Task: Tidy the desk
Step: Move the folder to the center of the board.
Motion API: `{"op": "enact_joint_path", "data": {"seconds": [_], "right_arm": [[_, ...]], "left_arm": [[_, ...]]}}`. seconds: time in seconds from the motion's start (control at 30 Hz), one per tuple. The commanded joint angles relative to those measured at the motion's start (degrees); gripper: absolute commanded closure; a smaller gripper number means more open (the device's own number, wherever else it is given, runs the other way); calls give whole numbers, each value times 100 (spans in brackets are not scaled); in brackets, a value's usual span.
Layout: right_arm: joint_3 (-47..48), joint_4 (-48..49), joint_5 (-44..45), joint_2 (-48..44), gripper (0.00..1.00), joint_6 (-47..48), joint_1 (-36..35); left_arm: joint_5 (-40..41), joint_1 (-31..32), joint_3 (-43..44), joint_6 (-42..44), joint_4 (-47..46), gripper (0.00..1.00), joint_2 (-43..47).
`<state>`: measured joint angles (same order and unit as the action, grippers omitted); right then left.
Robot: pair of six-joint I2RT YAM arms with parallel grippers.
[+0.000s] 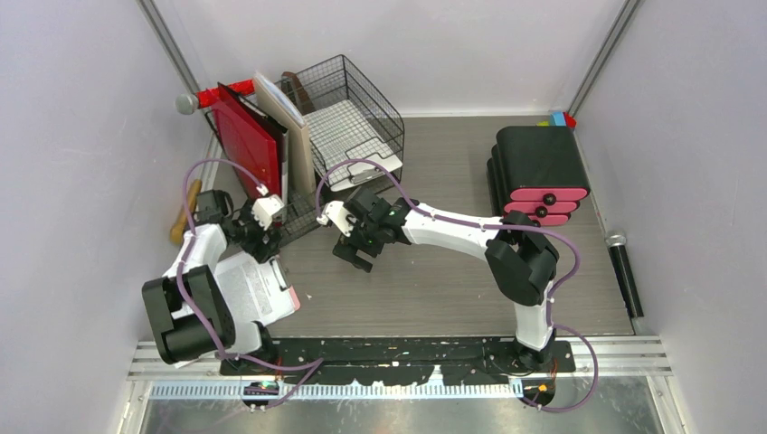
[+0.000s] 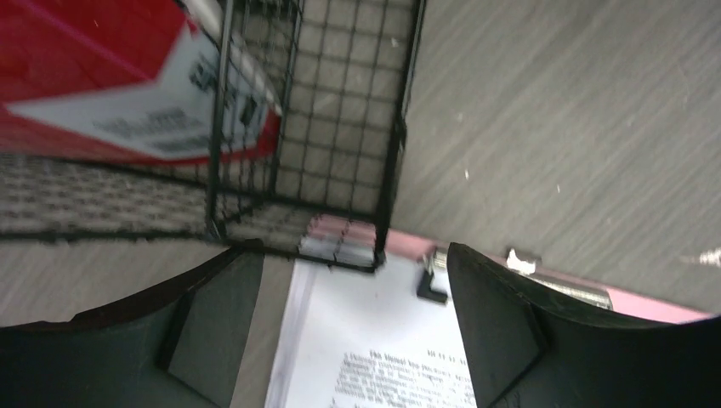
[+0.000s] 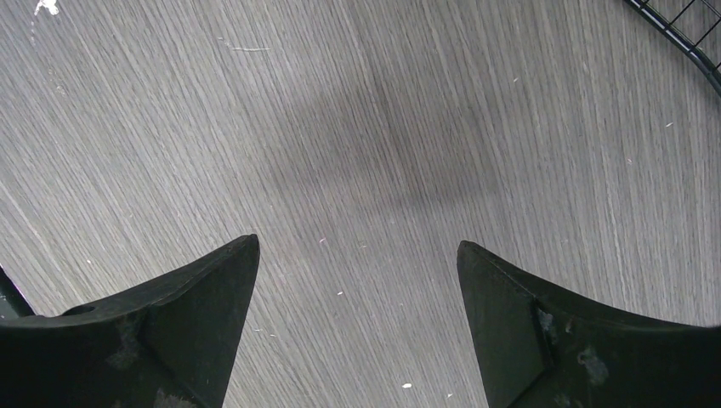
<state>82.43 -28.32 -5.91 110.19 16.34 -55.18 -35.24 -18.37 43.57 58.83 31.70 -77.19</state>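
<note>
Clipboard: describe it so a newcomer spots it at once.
Find the black wire-mesh rack at the desk's back left. In front of it, toward the near edge, lies the clipboard. Unlike the upright red folder nearby, it lies flat: pink, with a white printed sheet.

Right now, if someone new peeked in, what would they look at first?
Probably the bright red folder leaning at the left side of the black wire rack, at the far left of the desk. Then the black drawer unit with pink fronts at the far right. In the middle, the left gripper hovers open over a clipboard of printed paper, and the right gripper is open above bare desk.
</note>
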Motion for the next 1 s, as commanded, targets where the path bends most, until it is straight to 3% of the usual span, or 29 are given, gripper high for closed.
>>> {"op": "enact_joint_path", "data": {"seconds": [0.0, 0.33, 0.6, 0.87, 0.97], "right_arm": [[45, 107, 53, -304, 7, -9, -13], [20, 114, 40, -308, 7, -16, 58], [10, 125, 51, -271, 7, -10, 67], [-57, 129, -19, -331, 7, 27, 73], [-74, 136, -61, -332, 7, 43, 69]], "left_arm": [[-8, 371, 241, -1048, -940, 18, -265], [1073, 1069, 727, -2218, -2076, 19, -991], [1340, 1309, 1060, -2692, -2243, 17, -1252], [1924, 1239, 1044, -1847, -1102, 9, -669], [1581, 828, 1062, -1586, -440, 7, -335]]}}
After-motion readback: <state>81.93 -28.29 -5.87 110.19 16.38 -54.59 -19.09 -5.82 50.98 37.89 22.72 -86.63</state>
